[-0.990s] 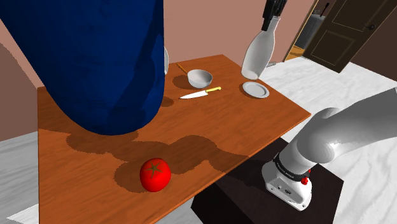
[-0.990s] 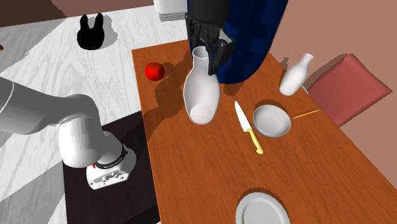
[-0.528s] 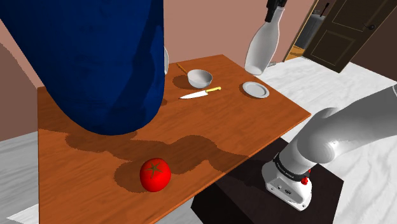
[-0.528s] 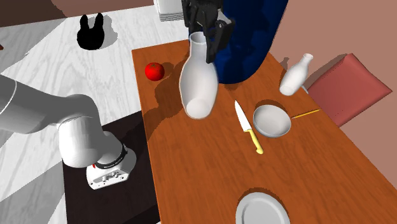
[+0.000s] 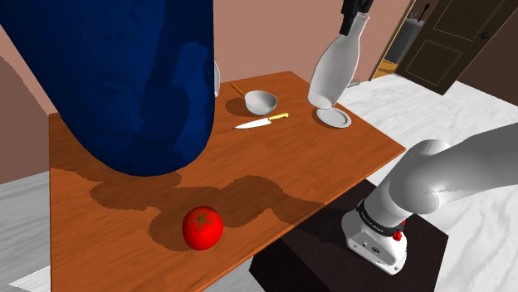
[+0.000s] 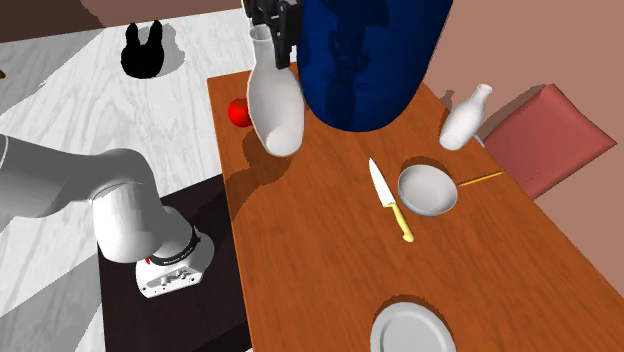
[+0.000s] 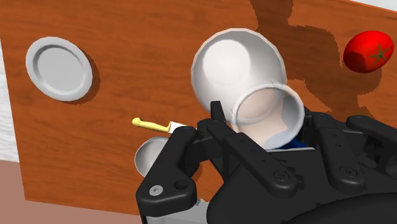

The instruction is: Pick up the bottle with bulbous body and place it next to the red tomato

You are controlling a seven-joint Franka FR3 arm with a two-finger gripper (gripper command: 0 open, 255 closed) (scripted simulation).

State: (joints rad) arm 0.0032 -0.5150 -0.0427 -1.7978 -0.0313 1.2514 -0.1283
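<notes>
Hanging by its neck from the black pincer (image 5: 355,18), the white bottle (image 5: 332,73) with the round body is up in the air, tilted, its base clear of the brown desk (image 5: 332,170). The pincer's two fingers pinch the neck just below the open mouth, and the wrist view looks straight down into that mouth. The red tomato (image 5: 202,227) sits on the desk. In the shoulder view the bottle is well apart from the tomato, high over the desk's other end. A grey plate (image 5: 339,121), a grey bowl (image 5: 260,102) and a yellow-handled knife (image 5: 261,122) lie far from the tomato, under and near the raised bottle. A huge dark blue shape (image 5: 124,75) rises just behind the tomato. A second, smaller white bottle (image 6: 466,116) stands beyond that shape from the tomato.
</notes>
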